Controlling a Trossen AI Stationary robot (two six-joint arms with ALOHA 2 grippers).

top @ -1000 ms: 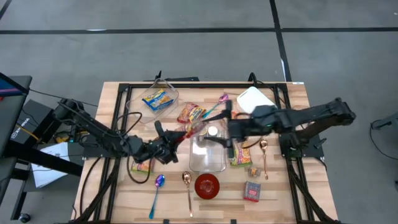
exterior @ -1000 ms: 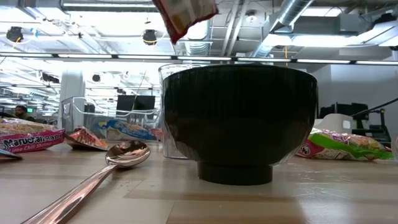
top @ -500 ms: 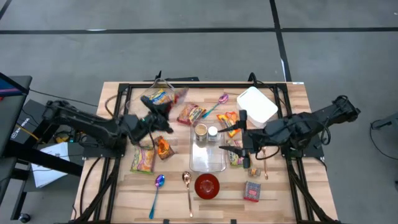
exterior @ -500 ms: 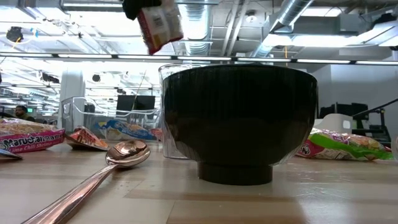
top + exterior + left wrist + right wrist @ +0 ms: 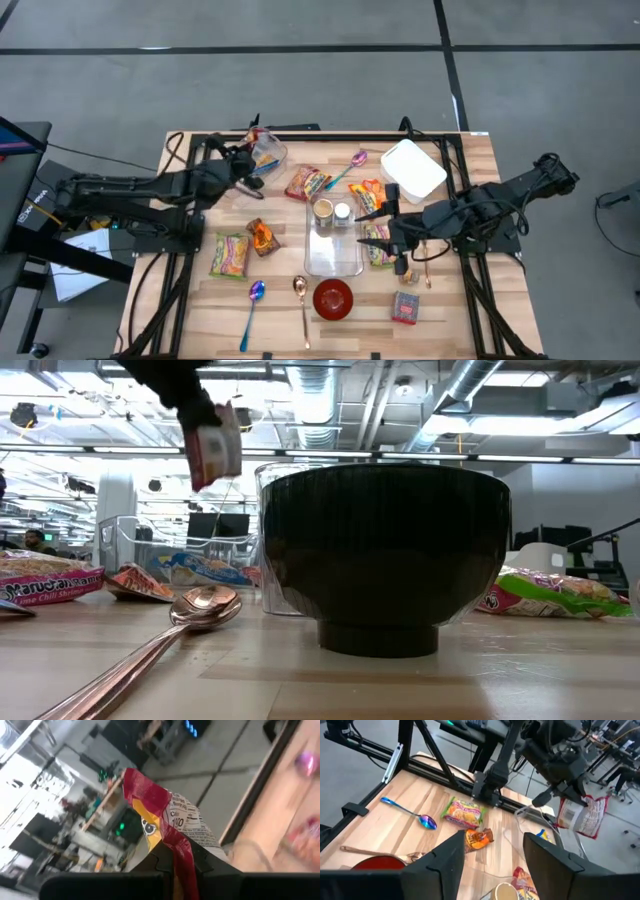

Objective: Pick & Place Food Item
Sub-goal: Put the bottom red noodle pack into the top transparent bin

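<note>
Left wrist view shows the left gripper (image 5: pixel 175 862) clamped on one end of a red snack packet (image 5: pixel 167 820), the crinkled foil standing clear of the closed fingers. From above, the same gripper (image 5: pixel 243 160) hangs over the clear plastic bin (image 5: pixel 270 152) at the table's far left corner, which already holds a yellow-and-blue packet (image 5: pixel 264 159). The low view catches the snack packet (image 5: pixel 212 450) dangling in the air, well above the wood.

The packet looks light, soft and limp: pinched at one end, the rest hangs and may swing. Its glossy film could slip, so an edge or seam seems the surest place to grip, and the contents would likely crush under a hard squeeze.

Farther out, the right gripper (image 5: pixel 390 237) waits with fingers spread and nothing between them, beside the tall clear container (image 5: pixel 333 243) at mid-table, just by a green noodle packet (image 5: pixel 378 246). A red bowl (image 5: pixel 333 297), four spoons (image 5: pixel 301 300) and other wrapped snacks (image 5: pixel 307 183) lie scattered across the wooden table (image 5: pixel 470 310).
</note>
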